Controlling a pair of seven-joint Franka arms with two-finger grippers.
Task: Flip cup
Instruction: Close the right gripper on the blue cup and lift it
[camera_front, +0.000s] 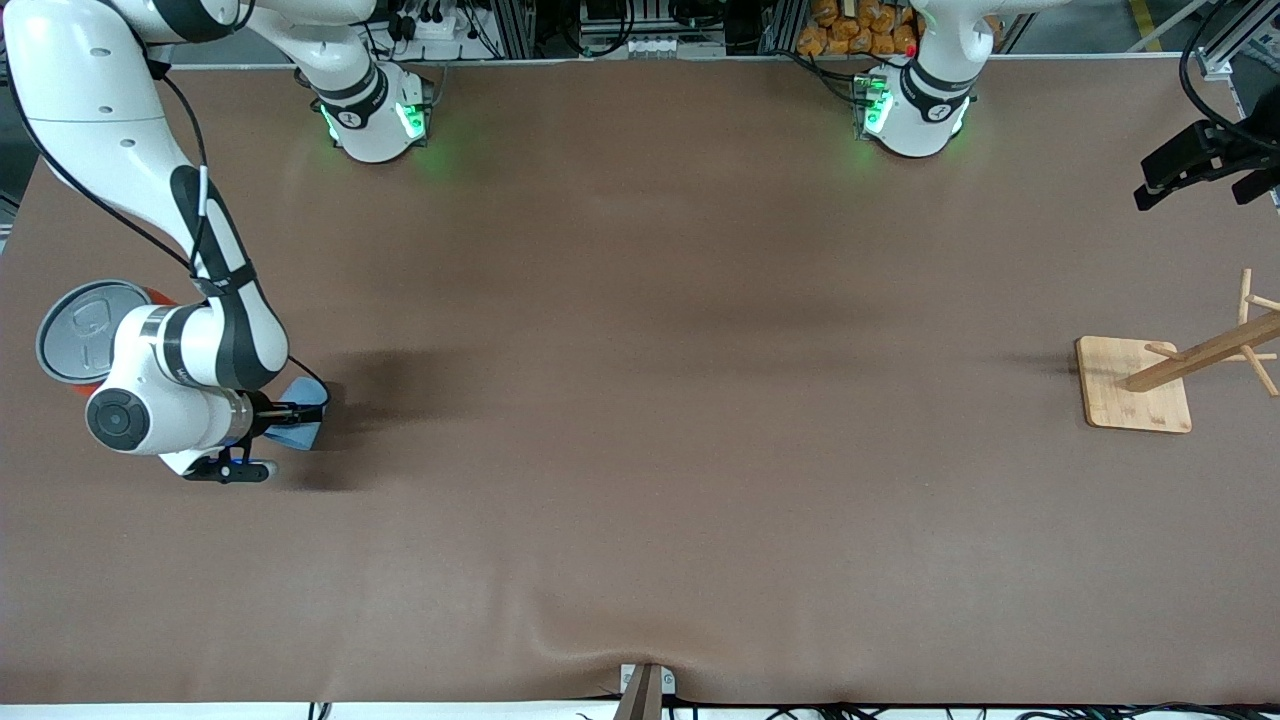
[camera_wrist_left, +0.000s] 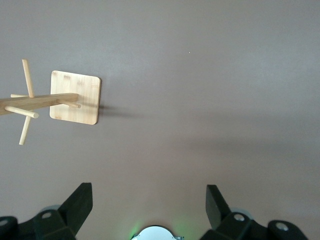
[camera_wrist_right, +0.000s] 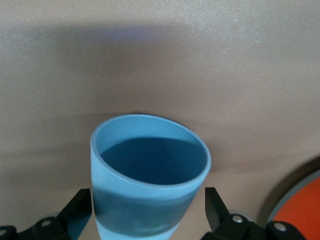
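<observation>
The small light-blue cup (camera_front: 303, 420) is on the brown table toward the right arm's end, apparently on its side with its mouth toward the table's middle. In the right wrist view the cup (camera_wrist_right: 150, 200) shows its darker blue inside. My right gripper (camera_front: 296, 414) is low at the table, open, with one finger on each side of the cup's body. Both fingers (camera_wrist_right: 82, 205) stand a little off the cup wall. My left gripper (camera_front: 1195, 190) waits open and empty in the air over the left arm's end of the table, also seen as the left gripper (camera_wrist_left: 148, 194) in its own wrist view.
A large orange can with a grey lid (camera_front: 85, 330) stands close beside the right arm's wrist, and the orange can (camera_wrist_right: 300, 205) shows next to the cup. A wooden peg rack (camera_front: 1135, 385) on a square base (camera_wrist_left: 75, 97) lies below the left gripper.
</observation>
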